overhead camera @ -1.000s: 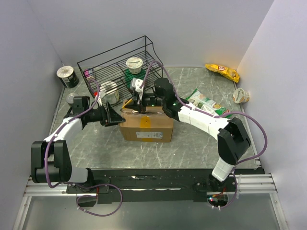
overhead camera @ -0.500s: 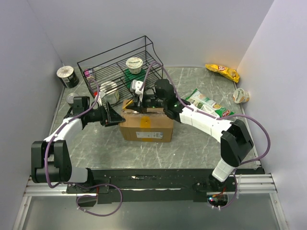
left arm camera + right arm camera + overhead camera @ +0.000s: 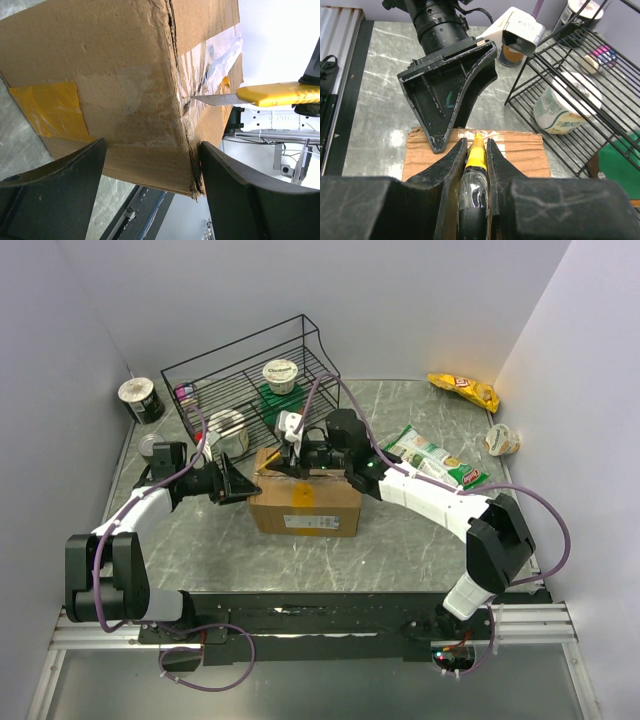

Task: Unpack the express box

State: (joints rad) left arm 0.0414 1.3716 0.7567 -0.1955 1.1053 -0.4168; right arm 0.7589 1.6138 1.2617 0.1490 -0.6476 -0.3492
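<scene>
I see the brown corrugated cardboard express box (image 3: 305,502) just in front of the black wire basket rack (image 3: 250,362). It has a frayed corner, wrinkled clear tape and a yellow-orange label. My left gripper (image 3: 238,483) is spread wide. My right gripper (image 3: 476,145) clamps a yellow utility knife (image 3: 275,94), blade tip on the tape.

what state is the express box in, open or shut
Shut. The express box has flaps flat under clear tape; the right gripper holds a yellow utility knife, blade at the taped seam.
</scene>
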